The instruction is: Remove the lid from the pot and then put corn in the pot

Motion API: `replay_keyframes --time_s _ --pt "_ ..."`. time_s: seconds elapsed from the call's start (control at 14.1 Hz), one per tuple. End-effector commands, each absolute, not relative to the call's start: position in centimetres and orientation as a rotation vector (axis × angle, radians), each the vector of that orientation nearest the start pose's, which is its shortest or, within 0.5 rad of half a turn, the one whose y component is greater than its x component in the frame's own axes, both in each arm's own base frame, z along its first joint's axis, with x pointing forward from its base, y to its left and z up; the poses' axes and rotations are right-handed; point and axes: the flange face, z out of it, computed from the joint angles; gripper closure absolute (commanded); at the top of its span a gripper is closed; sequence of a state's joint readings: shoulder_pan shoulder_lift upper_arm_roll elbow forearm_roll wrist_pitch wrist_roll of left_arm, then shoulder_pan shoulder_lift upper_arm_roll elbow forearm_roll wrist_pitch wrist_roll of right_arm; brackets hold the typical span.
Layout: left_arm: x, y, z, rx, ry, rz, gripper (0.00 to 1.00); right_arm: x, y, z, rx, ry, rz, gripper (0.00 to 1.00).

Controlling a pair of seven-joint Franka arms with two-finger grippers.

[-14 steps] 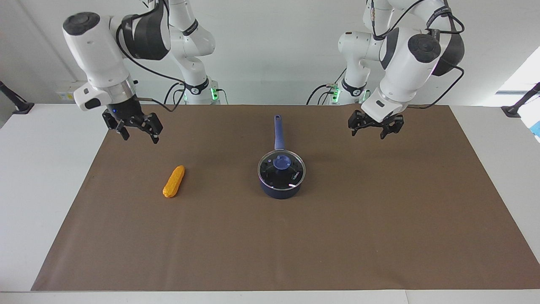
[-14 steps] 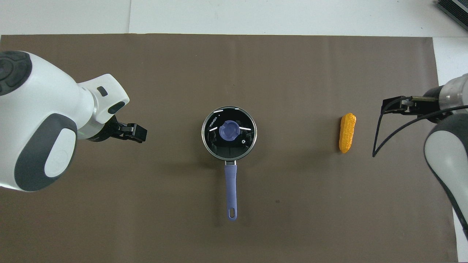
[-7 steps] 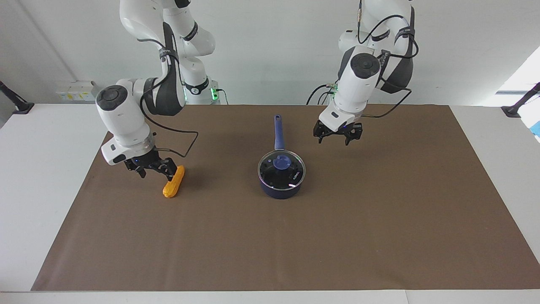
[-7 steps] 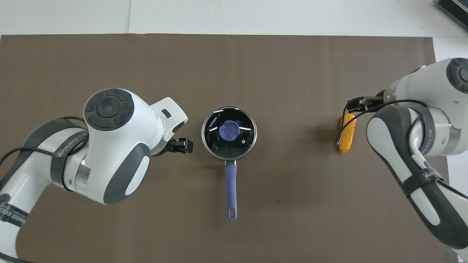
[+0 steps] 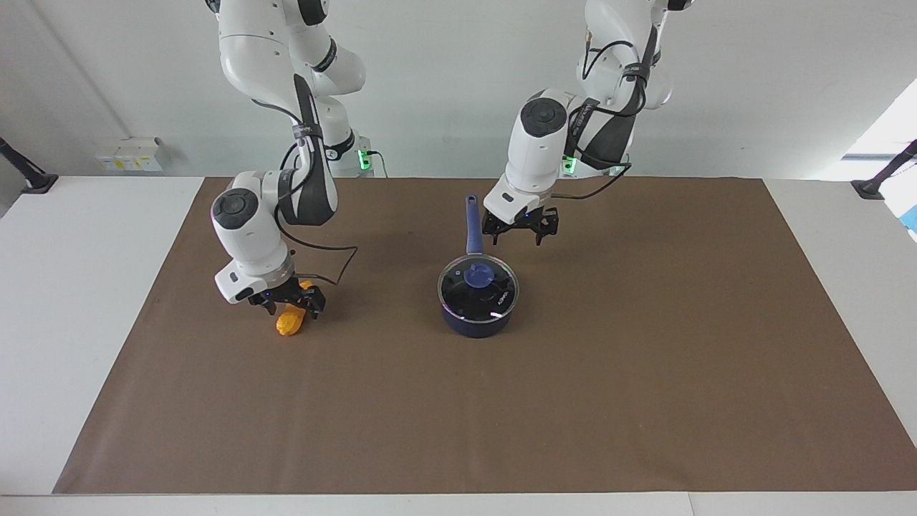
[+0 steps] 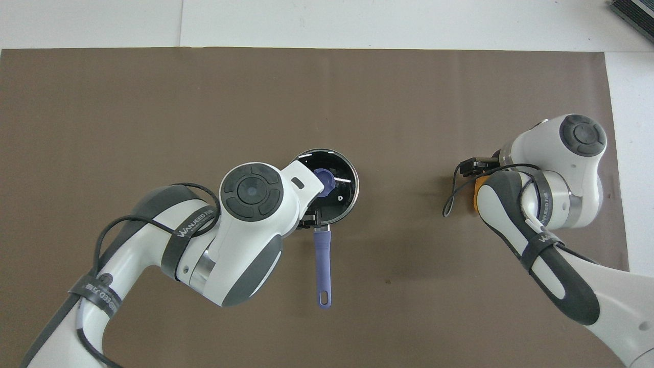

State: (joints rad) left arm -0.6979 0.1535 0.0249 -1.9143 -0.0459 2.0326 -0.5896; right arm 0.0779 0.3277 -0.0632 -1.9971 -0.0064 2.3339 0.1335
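The pot (image 5: 476,315) is a small dark navy saucepan, round and smooth, standing mid-tabletop (image 5: 86,301) on a matte brown paper sheet (image 5: 645,373); its long, straight, lighter blue handle (image 5: 472,223) points toward the robots and ends in a hanging slot. On it sits the lid (image 5: 478,287) — a clear glass disc with a thin metal rim and a rounded blue knob (image 5: 478,274). A short white word is printed on the glass, too small to read. The corn (image 5: 289,322), a bumpy orange-yellow cob, lies toward the right arm's end of the tabletop. The right hand (image 5: 287,304) is low over it, fingers spread either side, not gripping. The left hand (image 5: 521,231) hangs open and empty, over the sheet beside the handle. A strap on each arm reads "WANJEED".
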Motion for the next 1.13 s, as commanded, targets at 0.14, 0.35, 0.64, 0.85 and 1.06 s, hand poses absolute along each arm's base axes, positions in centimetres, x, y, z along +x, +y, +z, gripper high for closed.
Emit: replay_keyframes --time_s 0.14,0.35,0.64,0.85,1.06 --pt "43.4 -39.4 40.7 -3.145 0.059 0.05 0.0 60.3 0.9 29.3 -3.152 0.21 -0.04 0.0" --pt "41.5 -40.9 40.6 -3.141 0.025 0.056 0.0 60.2 0.4 29.3 -3.148 0.252 -0.035 0.06" --pt "42.5 -41.0 41.3 -3.143 0.005 0.052 0.0 59.9 -0.4 29.3 -3.152 0.26 0.043 1.0" --pt "44.1 -41.9 42.8 -3.174 -0.041 0.069 0.0 60.0 0.1 29.3 -3.153 0.245 0.035 1.0" --pt "47.2 -42.5 44.4 -3.172 -0.064 0.06 0.0 60.2 0.0 29.5 -3.153 0.245 0.03 1.0"
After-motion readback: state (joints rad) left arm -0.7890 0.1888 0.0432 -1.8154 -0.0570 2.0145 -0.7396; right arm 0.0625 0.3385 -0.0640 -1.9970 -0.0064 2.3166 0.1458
